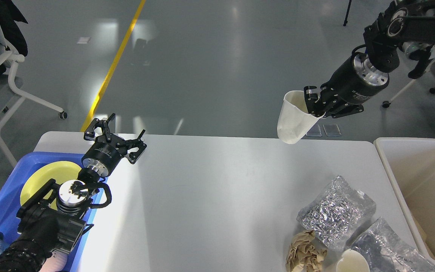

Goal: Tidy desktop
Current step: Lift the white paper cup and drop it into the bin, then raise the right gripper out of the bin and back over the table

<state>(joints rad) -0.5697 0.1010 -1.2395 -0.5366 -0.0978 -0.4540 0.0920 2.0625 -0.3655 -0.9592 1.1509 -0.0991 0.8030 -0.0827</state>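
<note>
While the left gripper (115, 135) is being held spread and empty above the desktop's (217, 196) far-left corner, a white cup (294, 118) is being gripped at its rim by the right gripper (313, 107) over the far edge.

Your two arms are matte black, built of thick cylindrical segments. Behind your left gripper (114, 140) sits a black drum with small white lettering, then a bright silver collar, with a looped black cable beside a second silver-capped joint. Its fingers are slim black linkages. Behind your right gripper (313, 107) you see the same lettered black drum and silver flange with screws.
</note>
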